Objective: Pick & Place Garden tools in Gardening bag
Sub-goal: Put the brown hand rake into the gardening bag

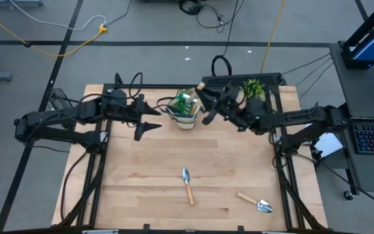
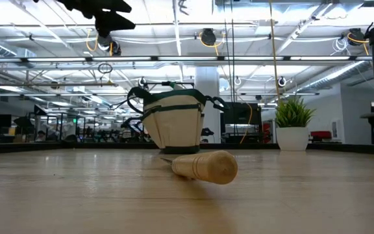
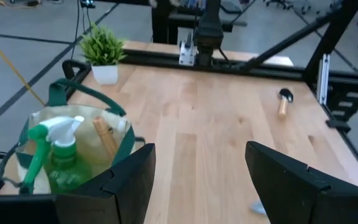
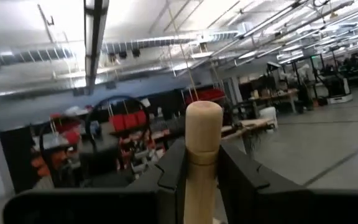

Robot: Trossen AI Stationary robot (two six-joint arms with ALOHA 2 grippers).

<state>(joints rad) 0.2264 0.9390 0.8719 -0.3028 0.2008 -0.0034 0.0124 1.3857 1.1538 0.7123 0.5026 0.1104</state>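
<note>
The beige gardening bag (image 1: 186,107) with its dark green band stands at the table's far middle. A green spray bottle (image 3: 58,152) and a wooden handle (image 3: 104,138) stick out of it. My right gripper (image 1: 205,99) is just right of the bag, above the table, and is shut on a wooden-handled tool (image 4: 202,124) whose metal head is hidden. My left gripper (image 1: 149,118) hangs open and empty just left of the bag; it also shows in its own wrist view (image 3: 197,155). Two wooden-handled trowels lie flat on the table, one at the near middle (image 1: 187,184) and one at the near right (image 1: 256,203). My right gripper pinches the tool's wooden handle (image 4: 202,177) between its two fingers. The handle runs along the fingers, and its rounded free end (image 4: 202,112) sticks out past the fingertips. The gripper tips upward toward the ceiling. The tool is lifted clear of the table.
A small potted green plant (image 1: 252,88) stands at the far right, close behind my right arm. The near-middle trowel's handle (image 2: 206,167) lies in front of the bag (image 2: 174,123) in the low view. Bare wood lies between the bag and the trowels.
</note>
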